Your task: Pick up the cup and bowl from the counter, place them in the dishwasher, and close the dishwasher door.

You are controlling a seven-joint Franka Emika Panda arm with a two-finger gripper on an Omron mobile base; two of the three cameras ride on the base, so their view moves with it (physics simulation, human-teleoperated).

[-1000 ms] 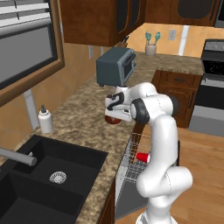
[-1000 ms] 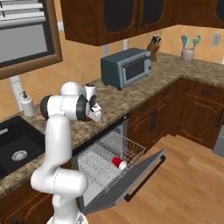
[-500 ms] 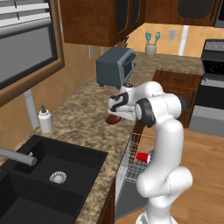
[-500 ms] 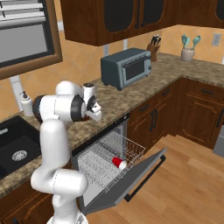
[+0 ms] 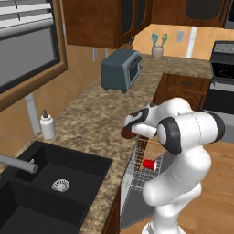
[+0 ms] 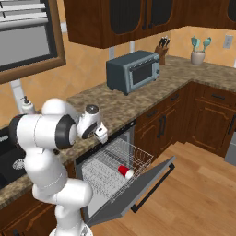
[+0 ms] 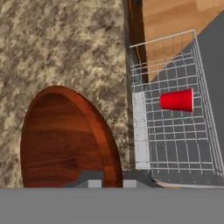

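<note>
In the left base view, going from the left edge, a white soap bottle [image 5: 47, 125] is standing on the desk [image 5: 93, 121] beside the black sink [image 5: 50, 183], and a grey toaster oven [image 5: 119, 70] is sitting further back at upper centre. Right of centre, the claw [image 5: 129, 131] is hanging low over the desk's front edge, with the dark reddish-brown bowl [image 5: 126, 133] showing just under it. Below and to the right, the cup [image 5: 148, 163] is lying on its side in the wire rack of the open dishwasher [image 5: 139, 176].

In the right base view, the arm is filling the left half, and the claw [image 6: 99, 133] is sitting at centre left above the desk edge. Right of it, the cup [image 6: 124, 172] is resting in the rack, and the dishwasher door [image 6: 138, 188] is slanting upward, partly open, toward the lower right.

In the hand view, the bowl [image 7: 65, 140] is taking up the lower left, its rim tilted across the frame and running right down to the finger tips at the bottom; the cup [image 7: 176, 100] is lying in the rack at centre right. The tips are at the rim and the bowl has moved along with the claw, so I can tell that the claw is gripping the bowl.

As for progress, the cup part is looking finished. The bowl is yet to go into the rack, and the door is waiting to be shut after that.
</note>
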